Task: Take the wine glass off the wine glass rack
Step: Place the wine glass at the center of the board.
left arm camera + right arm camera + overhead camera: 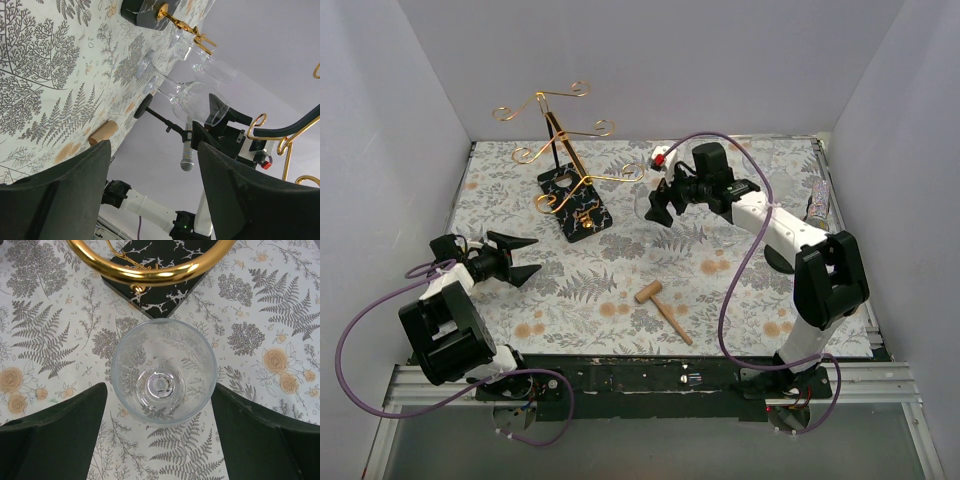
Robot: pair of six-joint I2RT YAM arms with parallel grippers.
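The gold wire rack (563,150) with scroll arms stands on its black base (574,203) at the back left; its base (160,290) and a gold loop (145,270) show in the right wrist view. A clear wine glass (164,371) stands upright on the cloth right of the base, off the rack; it is faint in the top view (643,203) and shows in the left wrist view (197,102). My right gripper (658,208) is open, with a finger (60,430) on each side of the rim. My left gripper (533,258) is open and empty, far left.
A wooden mallet (662,308) lies on the floral cloth at front centre. A microphone (818,197) on a stand is at the right wall. White walls close in the table on three sides. A second clear glass shape (212,70) shows by the rack base.
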